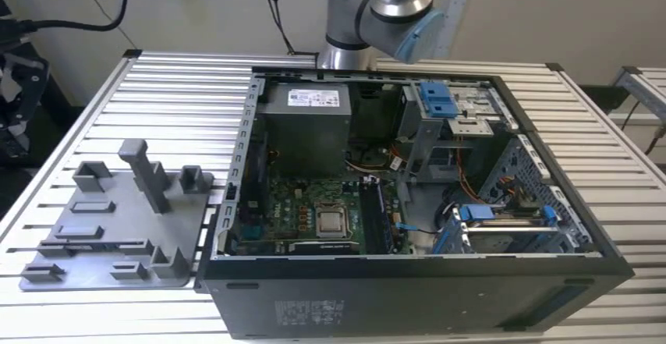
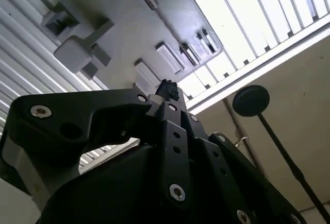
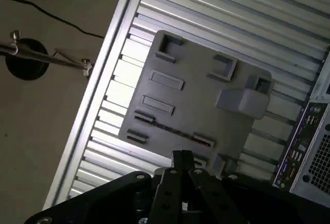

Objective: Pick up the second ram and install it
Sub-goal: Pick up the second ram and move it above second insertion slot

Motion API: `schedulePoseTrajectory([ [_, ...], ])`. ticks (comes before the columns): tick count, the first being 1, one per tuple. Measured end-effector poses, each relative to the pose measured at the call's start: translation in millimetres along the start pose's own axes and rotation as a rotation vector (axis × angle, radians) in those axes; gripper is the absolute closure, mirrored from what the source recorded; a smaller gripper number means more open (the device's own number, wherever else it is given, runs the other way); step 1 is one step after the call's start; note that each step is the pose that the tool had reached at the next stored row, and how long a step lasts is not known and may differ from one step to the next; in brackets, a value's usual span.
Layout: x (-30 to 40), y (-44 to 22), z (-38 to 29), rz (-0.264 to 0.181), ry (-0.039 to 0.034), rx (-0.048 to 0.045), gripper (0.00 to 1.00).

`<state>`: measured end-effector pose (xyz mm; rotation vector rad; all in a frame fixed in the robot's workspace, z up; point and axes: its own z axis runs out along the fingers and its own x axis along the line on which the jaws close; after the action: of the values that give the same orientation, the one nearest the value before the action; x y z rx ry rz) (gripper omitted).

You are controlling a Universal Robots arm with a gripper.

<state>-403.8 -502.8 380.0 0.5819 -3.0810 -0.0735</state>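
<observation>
1. Hand point(image 3: 181, 156): lower centre of the first wrist view; fingertips closed together, nothing visibly held.
2. Second ram point(image 3: 172, 130): apparently the thin dark strip in the grey holder point(image 3: 206, 95) slot, mid-frame; not certain.
3. Step, as judged: approach to pick-up.
4. A grasp calls for opened fingers squared along the strip.
5. Open computer case point(image 1: 416, 297): centre-right of the exterior view, on the worktop point(image 1: 167, 86).

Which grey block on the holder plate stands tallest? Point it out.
The T-topped post near the middle of the holder plate, in the exterior view; it rises well above the squat blocks around it.
</observation>
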Motion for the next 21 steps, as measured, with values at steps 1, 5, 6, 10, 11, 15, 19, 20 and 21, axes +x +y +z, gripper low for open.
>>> schedulePoseTrajectory([
  [1, 0.0, 0.0, 0.0, -0.016, 0.0008, 0.0000, 0.89],
  [5, 0.0, 0.0, 0.0, -0.080, 0.0038, -0.0002, 0.89],
  [6, 0.0, 0.0, 0.0, -0.097, 0.0046, -0.0003, 0.89],
  [10, 0.0, 0.0, 0.0, -0.165, 0.0079, -0.0006, 0.89],
  [11, 0.0, 0.0, 0.1, -0.182, 0.0086, -0.0007, 0.89],
  [15, 0.0, 0.0, 0.2, -0.250, 0.0118, -0.0009, 0.89],
  [19, 0.0, 0.0, 0.2, -0.319, 0.0150, -0.0011, 0.89],
  [20, 0.0, 0.0, 0.3, -0.335, 0.0158, -0.0012, 0.89],
  [21, 0.0, 0.0, 0.3, -0.353, 0.0167, -0.0012, 0.89],
])
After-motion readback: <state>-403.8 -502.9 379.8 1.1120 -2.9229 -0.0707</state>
